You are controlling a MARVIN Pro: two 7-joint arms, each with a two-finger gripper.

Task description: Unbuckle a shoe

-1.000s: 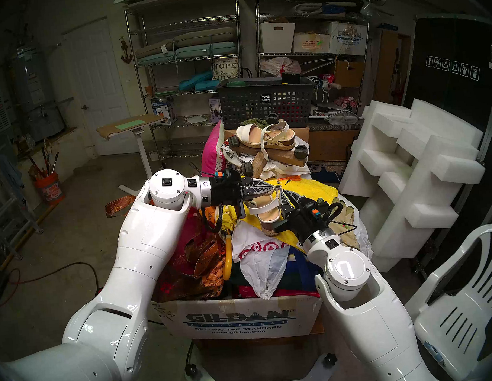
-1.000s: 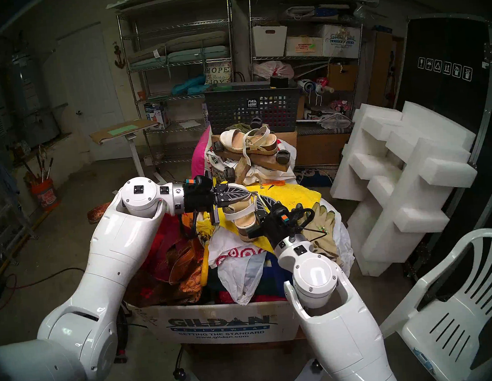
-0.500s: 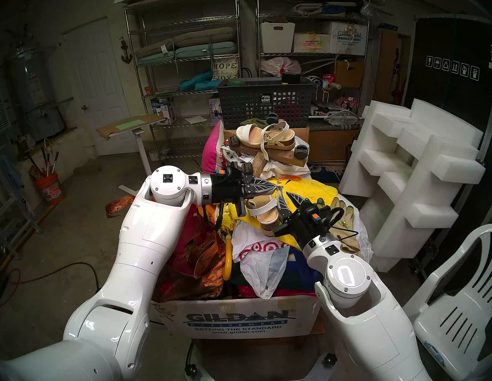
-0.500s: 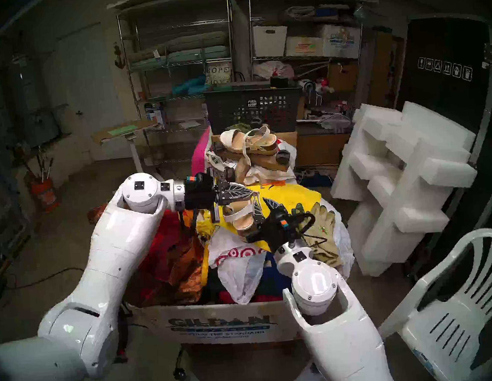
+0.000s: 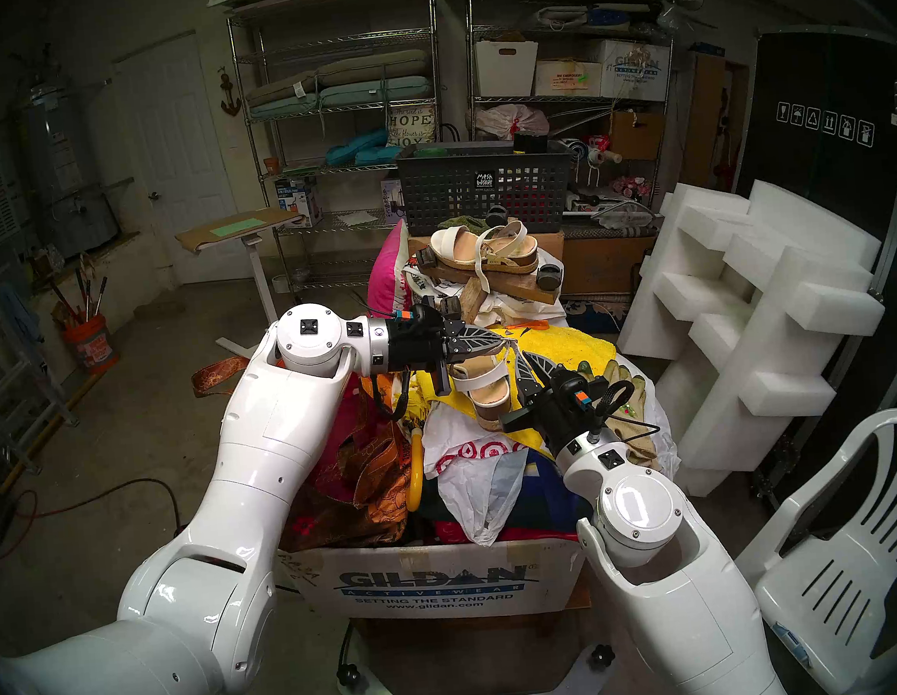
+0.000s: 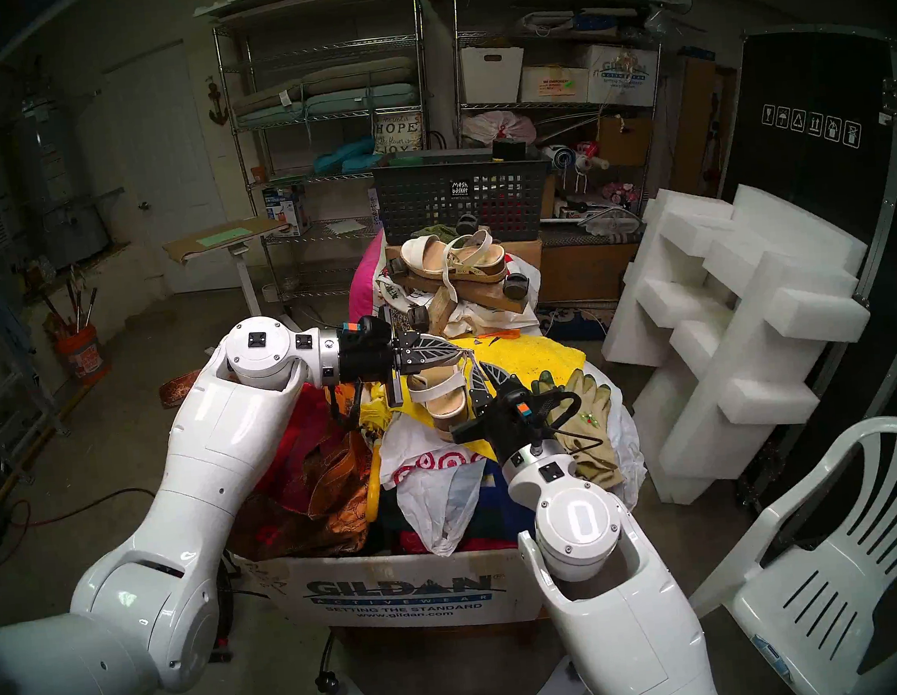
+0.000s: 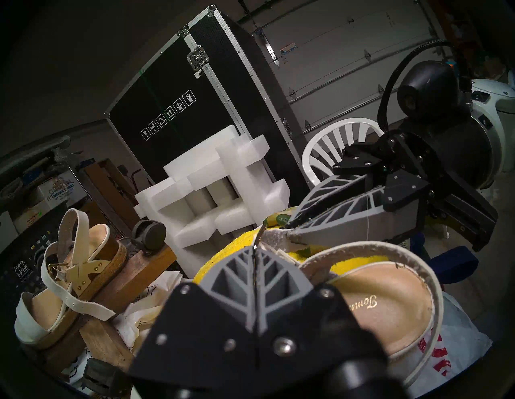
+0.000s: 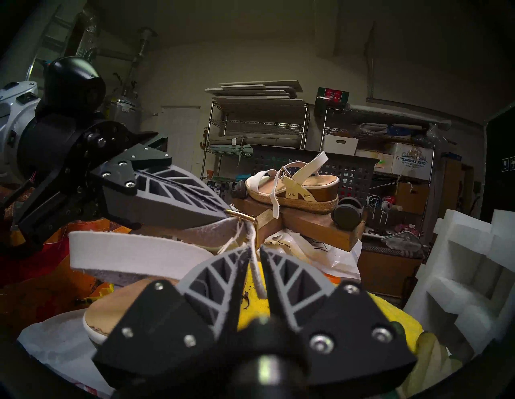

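Over on the left of the heap, the left gripper (image 5: 495,341) reaches in level, its jaws pressed together on the shoe's ankle strap (image 8: 195,236) right at the gold buckle (image 8: 245,218); the right wrist view shows the buckle sitting at the very tips. The shoe (image 5: 485,389) itself, a white-strapped wedge sandal with a tan insole, rests on a white plastic bag (image 5: 460,446) and a yellow towel (image 5: 570,341), on top of a cardboard box (image 5: 434,583) piled high with cloth.

It looks light, with a stiff wedge sole that won't give, while the straps are thin, soft leather that will bend and slip through hard fingers. I'd judge the buckle end the right place to pin it, since a hold on the sole would leave the strap free to flop. The bedding underneath is loose, so the shoe may slide or tip if tugged sideways.

Moving right, the loose tail of the strap (image 8: 255,267) hangs down between the right gripper (image 8: 255,256) fingers, which stand slightly apart; the left one looks to touch it, the right one does not, so I would not call it held. That tail, close to the buckle, is where I'd pinch to draw it back out. Further right lie tan gloves (image 5: 628,382).
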